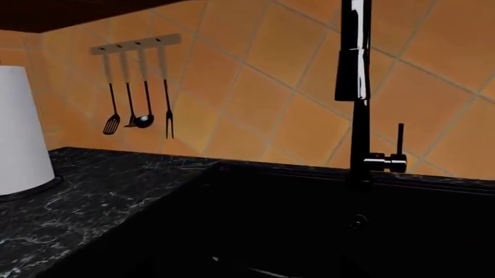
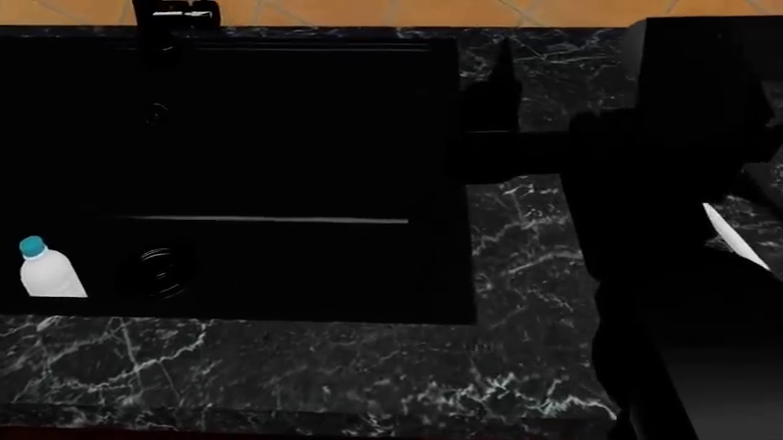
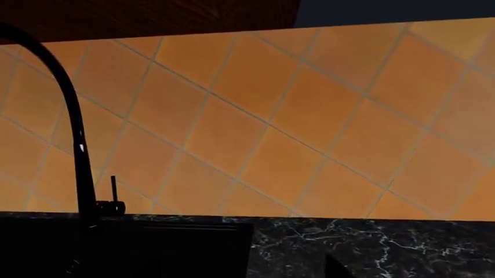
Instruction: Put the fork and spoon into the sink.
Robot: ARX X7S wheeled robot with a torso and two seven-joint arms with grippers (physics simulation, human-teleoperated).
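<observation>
Two grippers are staying out of clear sight. The left gripper is appearing in no view, and the right gripper is hiding within the black silhouette of the right arm (image 2: 685, 165), so whether either is apart, together or holding anything cannot be told. One pale tapered sliver (image 2: 732, 236) is showing beside that arm, slanting away from the basin; it may be the small white spoon, though that is uncertain. The right arm is reaching over the white-veined black marble counter (image 2: 526, 275), and the large black rectangular sink (image 2: 306, 137) is lying to its left, so any drop would be calling for a leftward carry. One round ringed drain (image 2: 159, 270) and one white bottle with a blue cap (image 2: 49, 273) are sitting at the sink's near left. One slim dark grey fork is showing on the wall rack.
</observation>
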